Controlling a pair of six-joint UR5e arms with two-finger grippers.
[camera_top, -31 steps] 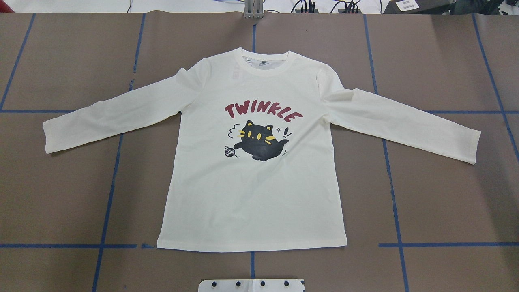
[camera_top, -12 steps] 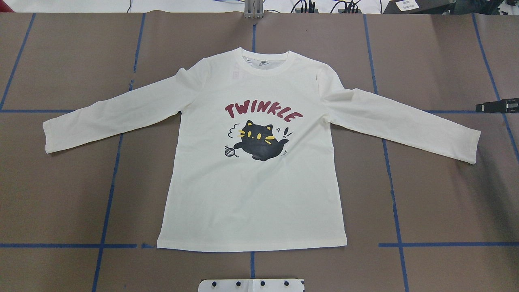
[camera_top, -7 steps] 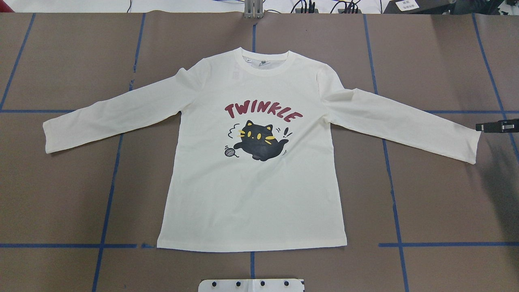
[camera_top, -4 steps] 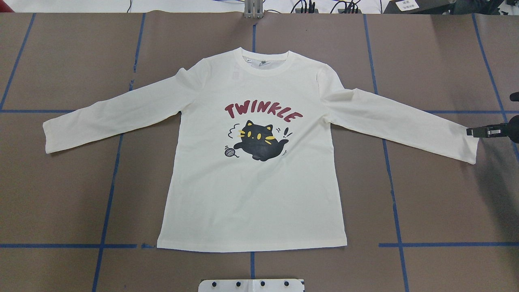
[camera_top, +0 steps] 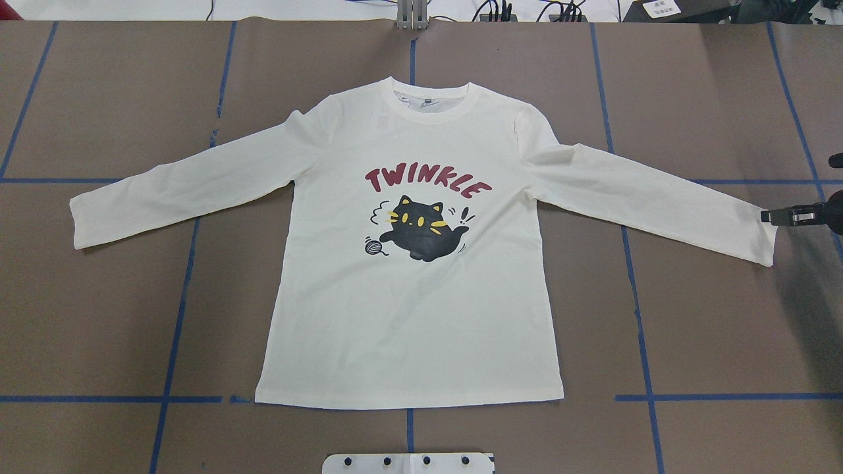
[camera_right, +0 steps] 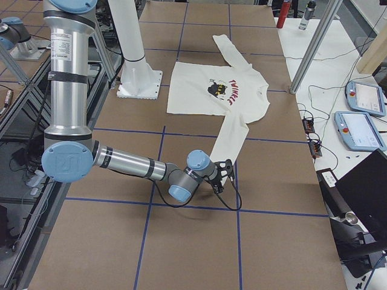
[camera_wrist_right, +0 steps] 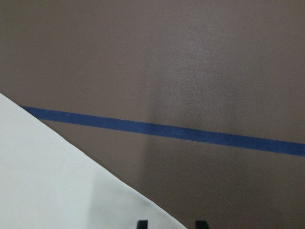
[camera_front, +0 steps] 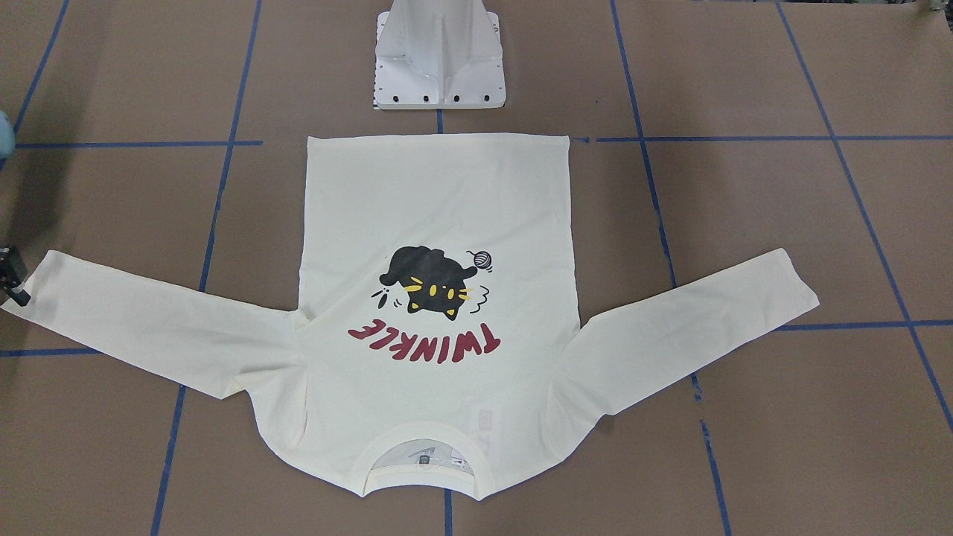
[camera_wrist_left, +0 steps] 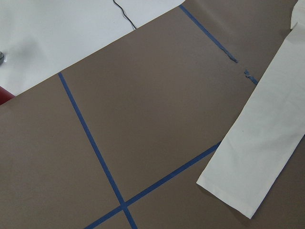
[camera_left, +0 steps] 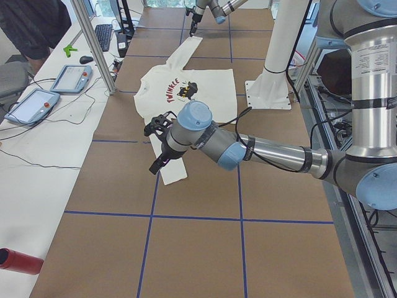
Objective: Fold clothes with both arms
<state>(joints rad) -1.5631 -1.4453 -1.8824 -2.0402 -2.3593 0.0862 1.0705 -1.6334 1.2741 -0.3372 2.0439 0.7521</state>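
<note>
The clothes are one cream long-sleeved shirt [camera_top: 408,316], spread flat and print side up, with a black cat and red "TWINKLE" lettering [camera_front: 424,341]. My right gripper [camera_top: 770,216] sits low at the right sleeve's cuff [camera_top: 757,237]. In the right wrist view its gripper [camera_wrist_right: 171,223] is open, one fingertip [camera_wrist_right: 141,223] over the cream cloth and the other over the brown table. My left gripper [camera_left: 155,162] hovers over the left sleeve's cuff [camera_left: 173,175]. It shows only in the exterior left view, so I cannot tell whether it is open or shut. The left wrist view shows that sleeve end [camera_wrist_left: 257,157] lying flat.
The white pedestal base [camera_front: 439,59] stands just behind the shirt's hem. Blue tape lines [camera_top: 178,316] cross the brown table cover. Beyond the far edge are teach pendants [camera_left: 68,77], a keyboard, a person [camera_left: 34,25], aluminium posts [camera_left: 93,43] and a red bottle [camera_left: 18,261].
My right gripper came in from the right edge and moved down, ending at the right sleeve's cuff. The shirt has not moved.
</note>
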